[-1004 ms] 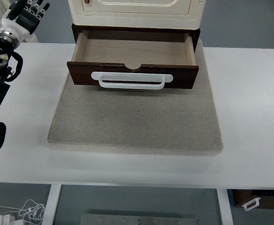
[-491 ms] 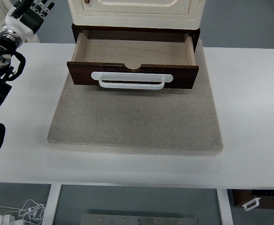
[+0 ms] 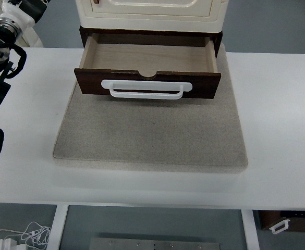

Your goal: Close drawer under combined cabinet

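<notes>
Drawer (image 3: 147,65) stood pulled out from under the cream cabinet (image 3: 151,13), at the back-centre of the counter (image 3: 277,130). Its dark wood front (image 3: 89,83) overhung the grey felt mat (image 3: 151,135). White bar handle (image 3: 146,89) was centred on the front. Drawer interior was bare and nothing sat on the mat in front of it.

Left arm (image 3: 1,47) sat at the counter's back-left corner, well apart from the drawer. The left robot hand (image 3: 29,6) was cropped by the top edge; couldn't tell if its fingers were apart or together. It held nothing visible. Right arm wasn't in view.

Step in hand, as judged: lifting the left robot hand away from the drawer; closing not started.

How to do it well:
- Come in from the near side of the front panel, over the mat, not over the open box.
- Push on the flat wood or the handle near the middle; an off-centre push at the left end would likely skew the drawer and jam it in the runners.
- Push straight toward the cabinet, parallel to the drawer sides, low and level.
- Keep it slow. The cabinet looked to be only resting on the mat, so a hard shove could slide the whole unit back.
- Stop when the front sits flush with the dark base frame (image 3: 220,39).
- Keep fingers off the gap between front and frame.
</notes>
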